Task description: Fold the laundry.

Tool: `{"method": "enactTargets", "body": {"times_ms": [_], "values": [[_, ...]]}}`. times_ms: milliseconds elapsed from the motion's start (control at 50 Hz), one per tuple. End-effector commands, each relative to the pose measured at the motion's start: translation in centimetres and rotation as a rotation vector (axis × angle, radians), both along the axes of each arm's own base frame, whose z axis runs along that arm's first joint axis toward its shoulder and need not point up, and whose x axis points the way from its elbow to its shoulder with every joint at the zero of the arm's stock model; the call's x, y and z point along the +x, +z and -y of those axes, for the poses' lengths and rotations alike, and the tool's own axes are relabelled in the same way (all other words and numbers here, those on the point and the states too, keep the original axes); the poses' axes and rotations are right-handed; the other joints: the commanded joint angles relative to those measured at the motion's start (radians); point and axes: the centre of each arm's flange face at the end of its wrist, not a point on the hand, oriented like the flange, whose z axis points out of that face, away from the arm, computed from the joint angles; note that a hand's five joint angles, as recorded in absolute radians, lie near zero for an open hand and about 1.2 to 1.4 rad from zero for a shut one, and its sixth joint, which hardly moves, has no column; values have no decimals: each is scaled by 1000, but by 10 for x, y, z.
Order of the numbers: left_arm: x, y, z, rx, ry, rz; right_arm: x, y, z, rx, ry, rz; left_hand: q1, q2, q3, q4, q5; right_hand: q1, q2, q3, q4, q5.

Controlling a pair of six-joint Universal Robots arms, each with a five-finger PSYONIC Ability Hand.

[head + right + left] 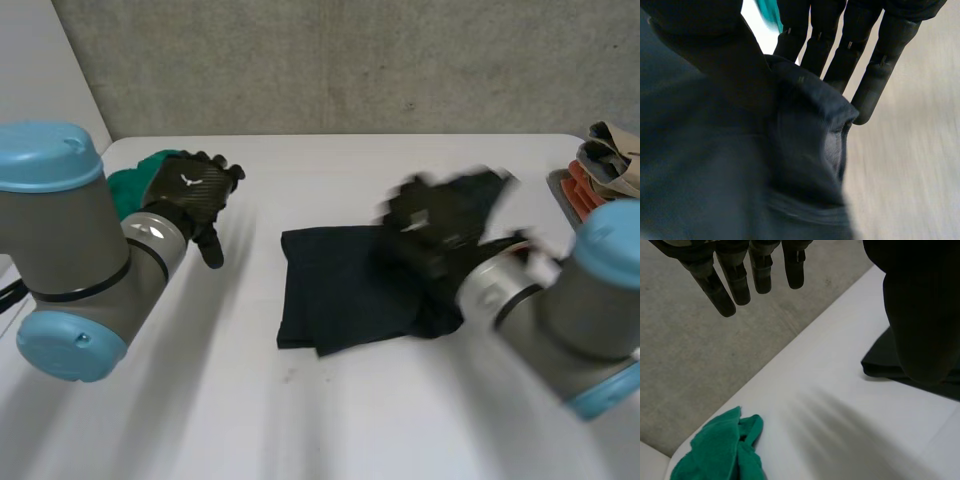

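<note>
Nearest you, the left arm (70, 250) and right arm (590, 310) reached out over the white table (330, 430). Past them, in the middle of the table, lay the dark cloth (335, 295), flat over most of its area and lying in layers, with its right side bunched up. Your right hand (440, 225) was at that right edge. In the right wrist view its fingers (875, 75) were held straight, and a raised fold of the dark cloth sat pinched between them and the thumb (715, 40).

Farther out on the left, your left hand (190, 190) hung above the table, well apart from the dark cloth. Its fingers (735, 280) were straight and spread a little, with nothing in them. Just beyond that hand, near the far left corner, a crumpled green cloth (125, 185) lay on the table. At the far right edge sat a small pile of beige and red clothes (600, 165), and behind the table ran a grey wall (350, 60).
</note>
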Motion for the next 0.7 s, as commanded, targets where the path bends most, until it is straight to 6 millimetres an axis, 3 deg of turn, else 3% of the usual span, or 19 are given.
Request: {"method": "enactTargets", "body": {"times_ms": [20, 40, 60, 140, 240, 260, 300, 360, 420, 600, 700], "values": [[10, 12, 0, -13, 30, -43, 53, -42, -72, 72, 409, -3, -37, -32, -37, -27, -52, -366, -403, -419, -431, -409], [11, 14, -1, -15, 32, -46, 55, -43, -71, 73, 404, -2, -37, -32, -37, -27, -52, -820, -857, -873, -885, -862], [11, 16, -1, -18, 35, -50, 56, -42, -70, 74, 395, -2, -37, -32, -37, -27, -52, -960, -997, -1013, -1025, -1002], [14, 29, 2, -54, 44, -79, 54, -25, -61, 137, 311, 55, -37, -32, -37, -27, -52, -960, -997, -1013, -1025, -1002], [11, 52, 4, -120, 34, -133, 37, 44, -44, 323, 152, 382, -37, -32, -37, -27, -52, -960, -997, -1013, -1025, -1002], [8, 59, 5, -139, 29, -156, 27, 60, -34, 402, 86, 513, -37, -32, -37, -27, -52, -960, -997, -1013, -1025, -1002], [3, 65, 4, -155, 15, -181, 17, 69, -21, 478, 17, 631, -37, -32, -37, -27, -52, -960, -997, -1013, -1025, -1002], [-14, 74, -1, -165, -27, -228, 3, 69, -4, 560, -102, 723, -37, -32, -37, -27, -52, -960, -997, -1013, -1025, -1002], [-31, 73, -6, -136, -60, -261, -1, 62, 5, 596, -179, 659, -37, -32, -37, -27, -52, -960, -997, -1013, -1025, -1002], [-54, 38, -23, 56, -1, -261, 2, 38, 27, 768, -290, 483, -37, -32, -37, -27, -52, -960, -997, -1013, -1025, -1002], [-60, 14, -36, 143, 75, -265, 19, 35, 33, 847, -253, 450, -37, -32, -37, -27, -52, -960, -997, -1013, -1025, -1002]]}}
